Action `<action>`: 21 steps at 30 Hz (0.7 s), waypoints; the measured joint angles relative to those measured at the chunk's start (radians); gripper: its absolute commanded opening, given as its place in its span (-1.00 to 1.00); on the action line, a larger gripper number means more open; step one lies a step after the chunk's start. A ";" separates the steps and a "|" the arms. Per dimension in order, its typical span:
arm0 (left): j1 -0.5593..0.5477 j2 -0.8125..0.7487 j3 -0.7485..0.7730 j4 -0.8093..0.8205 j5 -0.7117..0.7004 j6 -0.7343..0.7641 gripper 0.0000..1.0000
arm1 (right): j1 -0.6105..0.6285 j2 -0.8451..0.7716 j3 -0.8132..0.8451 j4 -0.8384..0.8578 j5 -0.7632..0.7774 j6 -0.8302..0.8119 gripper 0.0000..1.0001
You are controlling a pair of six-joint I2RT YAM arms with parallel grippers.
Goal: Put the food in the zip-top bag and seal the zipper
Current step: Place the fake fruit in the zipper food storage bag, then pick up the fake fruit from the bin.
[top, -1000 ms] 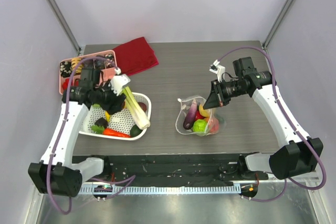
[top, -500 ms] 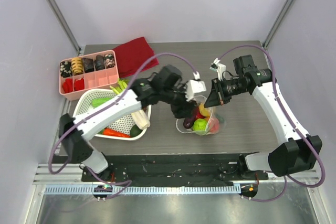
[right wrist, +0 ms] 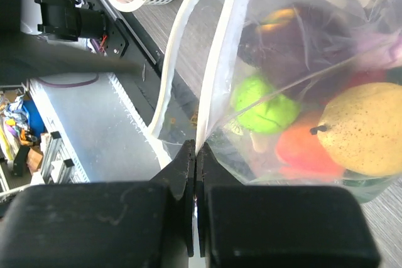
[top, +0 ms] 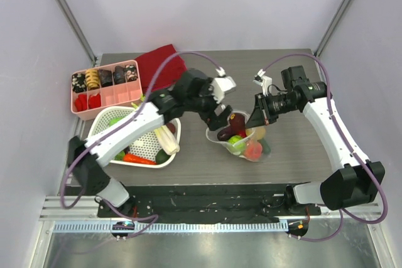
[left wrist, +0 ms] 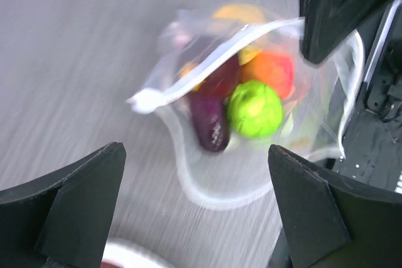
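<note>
The zip-top bag [top: 242,142] stands open at the table's middle with food inside: a purple eggplant [left wrist: 210,123], a green round fruit [left wrist: 254,108], a red-orange tomato [right wrist: 308,149] and a yellow speckled pear [right wrist: 361,133]. My right gripper [top: 254,120] is shut on the bag's mouth edge, its jaws [right wrist: 195,149] pinching the white zipper strip [right wrist: 217,48] and holding that side up. My left gripper [top: 218,117] hovers open and empty just above the bag's left rim; its fingers [left wrist: 81,186] stand wide apart. The leek [top: 164,137] lies in the white basket [top: 107,133].
The white basket at the left also holds an orange-red piece [top: 138,159] and green pieces. A pink compartment tray [top: 103,86] sits at the back left, and a red cloth [top: 160,67] lies beside it. The table's near edge runs just below the bag.
My left arm has swung from the basket across to the bag, dipped over its mouth, then lifted back slightly. The bag has tilted and shifted a little. The right gripper has kept its hold.
</note>
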 measured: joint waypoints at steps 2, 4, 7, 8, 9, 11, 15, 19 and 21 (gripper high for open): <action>0.052 -0.105 -0.046 -0.002 0.013 -0.016 0.99 | 0.000 0.000 0.000 -0.005 -0.002 -0.001 -0.99; 0.144 -0.227 -0.097 -0.009 0.049 -0.024 1.00 | 0.000 0.000 0.000 -0.010 -0.003 -0.003 -0.97; 0.353 -0.375 -0.162 -0.045 0.083 -0.016 1.00 | 0.000 0.000 0.000 -0.019 -0.005 -0.011 -0.99; 0.448 -0.424 -0.192 -0.071 0.092 -0.004 0.98 | 0.000 0.000 0.000 -0.022 -0.005 -0.015 -0.98; 0.539 -0.458 -0.212 -0.100 0.105 0.011 0.97 | 0.000 0.000 0.000 -0.026 -0.005 -0.021 -0.97; 0.688 -0.501 -0.244 -0.171 0.131 0.051 0.96 | 0.000 0.000 0.000 -0.036 -0.005 -0.031 -0.98; 0.952 -0.510 -0.294 -0.327 0.182 0.200 0.96 | 0.000 0.000 0.000 -0.049 -0.005 -0.048 -0.98; 1.130 -0.446 -0.357 -0.448 0.187 0.384 0.96 | 0.000 0.000 0.000 -0.055 -0.005 -0.056 -0.98; 1.195 -0.385 -0.391 -0.483 0.171 0.465 0.96 | 0.000 0.000 0.000 -0.058 -0.005 -0.059 -0.98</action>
